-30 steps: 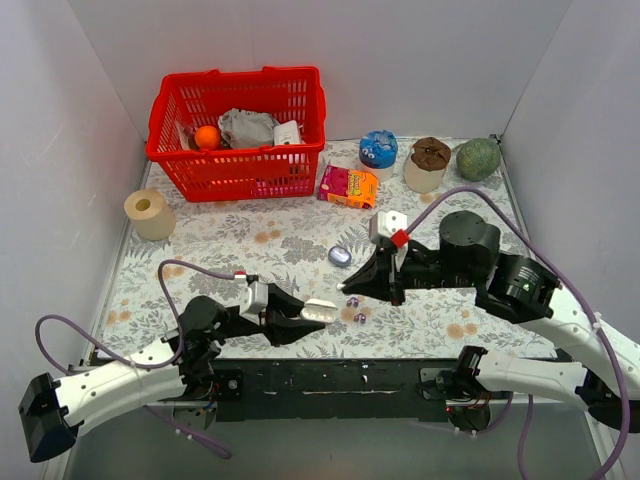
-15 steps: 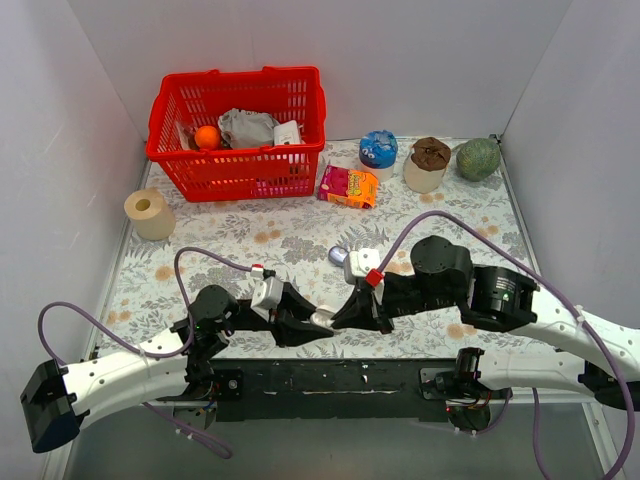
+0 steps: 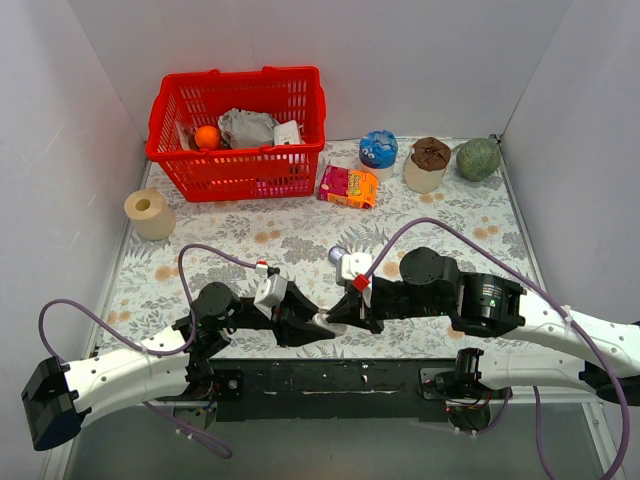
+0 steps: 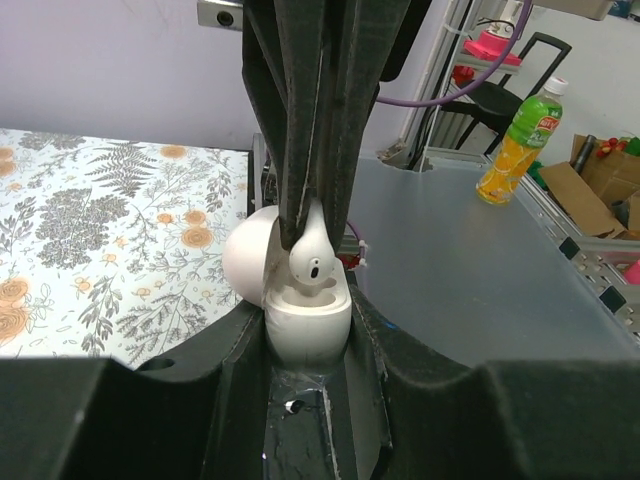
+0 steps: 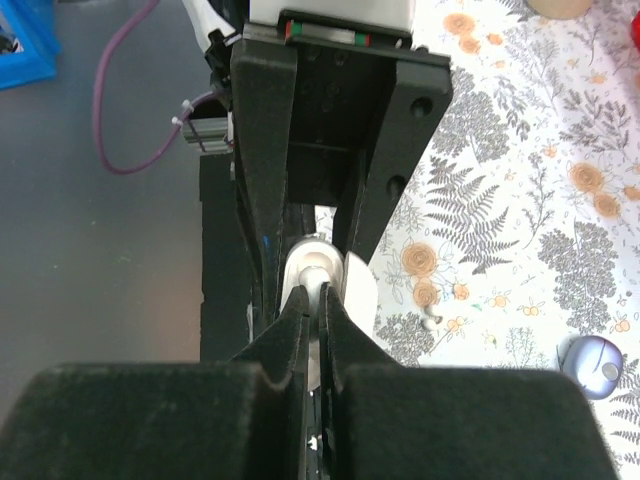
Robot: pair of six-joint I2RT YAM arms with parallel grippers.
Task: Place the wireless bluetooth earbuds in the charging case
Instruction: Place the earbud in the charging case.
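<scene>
earbud, white, pinched in right pincer at mouth of open white charging case clamped in left pincer.

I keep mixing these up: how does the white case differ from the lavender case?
The white case is clamped in the left tool; the lavender case lies free on the table. The white case stands open, the right tool holding an earbud at its well; whether the lavender case is open cannot be told. Both are small and rounded.

No legible text on any item.
</scene>
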